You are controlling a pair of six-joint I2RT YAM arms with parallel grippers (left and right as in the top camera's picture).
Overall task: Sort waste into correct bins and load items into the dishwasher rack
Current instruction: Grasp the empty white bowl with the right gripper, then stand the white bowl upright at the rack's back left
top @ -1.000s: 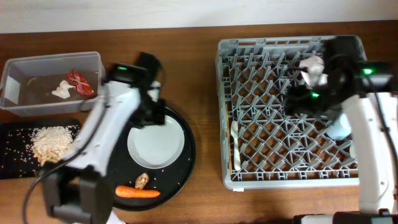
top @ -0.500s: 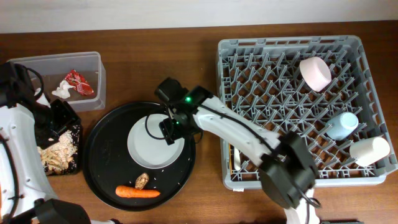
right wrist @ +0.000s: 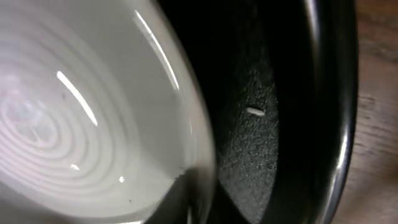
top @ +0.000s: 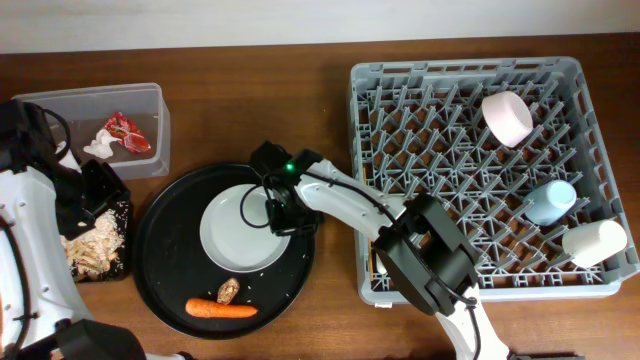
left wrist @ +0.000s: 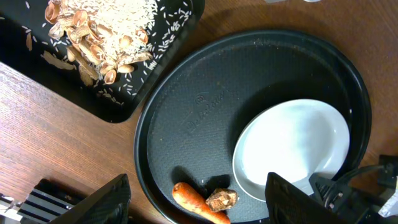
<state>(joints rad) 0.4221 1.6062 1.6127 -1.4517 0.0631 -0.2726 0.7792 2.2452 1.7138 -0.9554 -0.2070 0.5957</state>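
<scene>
**Overhead view.** A wooden bench. At the top left, a clear plastic tub holds a crumpled red-and-white wrapper, with a small white paper scrap just beside it. Below the tub, a shallow black tray holds beige food scraps, and the left arm reaches over it.

In the middle, a large round black tray carries a white shallow bowl. A small brown lump and an orange carrot lie near its front edge. The right gripper is at the bowl's right rim.

On the right, the grey dishwasher rack holds a smaller white bowl, a light blue cup and a cream-white cup along its right side.

**Left wrist view.** The left gripper is spread wide and holds nothing. It hangs above the round tray. The carrot and the lump touch each other below it, and the bowl lies to the right. The scraps are at the upper left.

**Right wrist view.** Very close and blurred. The bowl's rim fills the left side. To the right are the round tray's dark floor and raised edge, with one pale grain on the floor. The gripper's fingers cannot be made out, so it is unclear whether it is clamped on the bowl.
</scene>
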